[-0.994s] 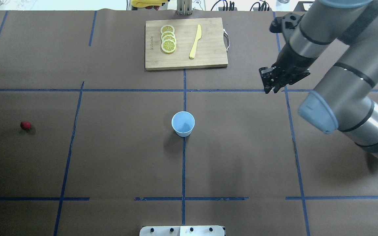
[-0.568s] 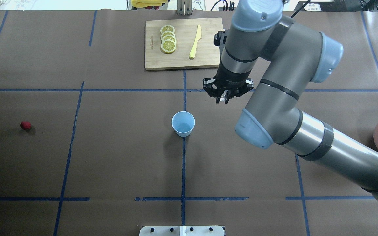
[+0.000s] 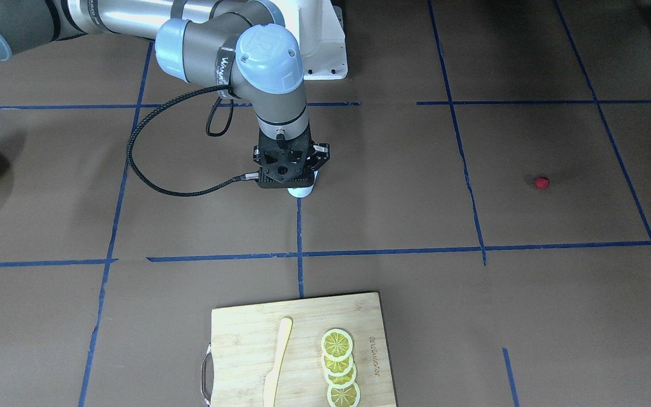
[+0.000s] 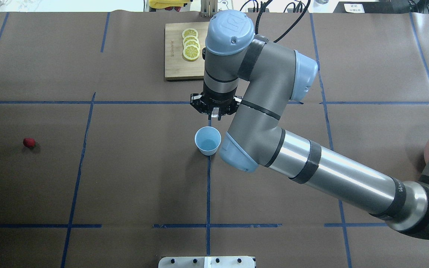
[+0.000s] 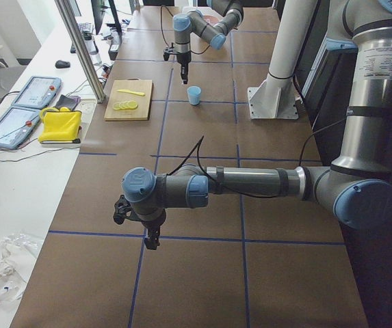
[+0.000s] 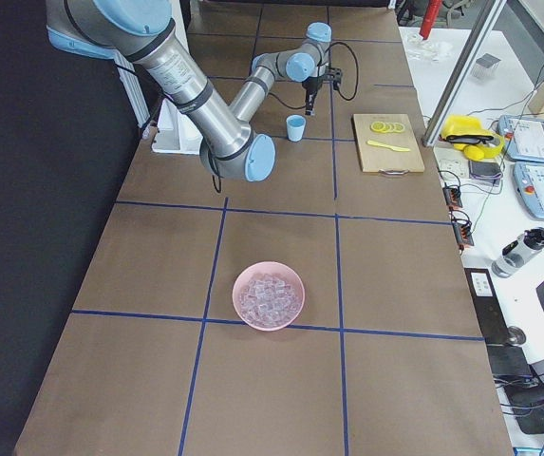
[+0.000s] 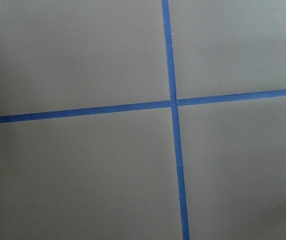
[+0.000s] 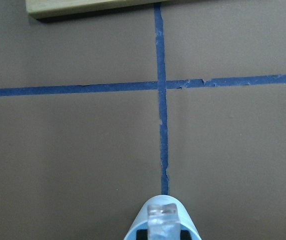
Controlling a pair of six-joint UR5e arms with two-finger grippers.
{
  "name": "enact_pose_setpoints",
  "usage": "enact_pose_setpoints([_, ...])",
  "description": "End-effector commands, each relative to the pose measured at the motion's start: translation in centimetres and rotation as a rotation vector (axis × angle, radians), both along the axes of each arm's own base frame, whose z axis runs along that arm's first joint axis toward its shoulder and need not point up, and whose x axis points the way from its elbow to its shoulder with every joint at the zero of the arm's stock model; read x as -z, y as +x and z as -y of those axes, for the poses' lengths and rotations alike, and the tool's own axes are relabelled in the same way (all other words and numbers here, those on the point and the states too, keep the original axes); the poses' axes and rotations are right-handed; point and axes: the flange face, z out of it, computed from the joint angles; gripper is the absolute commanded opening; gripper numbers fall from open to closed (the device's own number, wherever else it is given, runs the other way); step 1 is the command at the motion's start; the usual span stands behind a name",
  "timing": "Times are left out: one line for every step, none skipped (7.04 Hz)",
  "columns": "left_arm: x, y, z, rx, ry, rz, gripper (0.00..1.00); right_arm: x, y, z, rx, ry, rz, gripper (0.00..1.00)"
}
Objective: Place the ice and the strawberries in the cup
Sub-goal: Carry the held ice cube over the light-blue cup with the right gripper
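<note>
The small cup (image 4: 207, 140), pale blue outside and inside, stands upright at the table's middle, and nothing shows inside it from overhead. My right gripper (image 4: 215, 114) hangs above the cup's far side, shut on a clear ice cube (image 8: 162, 216) that shows over the cup's rim (image 8: 137, 229) in the right wrist view. A tiny red strawberry (image 4: 29, 142) lies alone far to the left. More ice (image 6: 267, 293) fills the pink bowl (image 6: 239, 306). My left gripper (image 5: 151, 239) hovers over bare table, far from everything; I cannot tell whether it is open or shut.
At the table's far side, beyond the cup, a wooden cutting board (image 4: 175, 63) carries lemon slices (image 4: 191, 44) and a yellow knife (image 3: 276, 362). The right arm's long forearm (image 4: 333, 178) stretches across the right half of the table. Blue tape lines grid the brown surface.
The right arm has swung left from the pink bowl's side to above the cup, carrying the ice cube. Cup and strawberry have not moved.
</note>
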Motion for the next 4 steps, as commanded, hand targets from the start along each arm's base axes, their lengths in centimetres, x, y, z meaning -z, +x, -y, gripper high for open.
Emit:
enact_pose_setpoints([0.1, 0.0, 0.1, 0.001, 0.0, 0.0, 1.0, -0.1, -0.5, -0.6, 0.006, -0.026, -0.025, 0.01])
enact_pose_setpoints([0.1, 0.0, 0.1, 0.001, 0.002, 0.0, 1.0, -0.2, -1.3, -1.7, 0.025, -0.034, -0.037, 0.02])
enact_pose_setpoints([0.2, 0.0, 0.1, 0.0, 0.003, 0.0, 1.0, -0.1, -1.9, -2.3, 0.036, -0.034, -0.037, 0.02])
enact_pose_setpoints([0.2, 0.0, 0.1, 0.0, 0.003, 0.0, 1.0, -0.2, -2.5, -3.0, 0.046, -0.033, -0.04, 0.02])
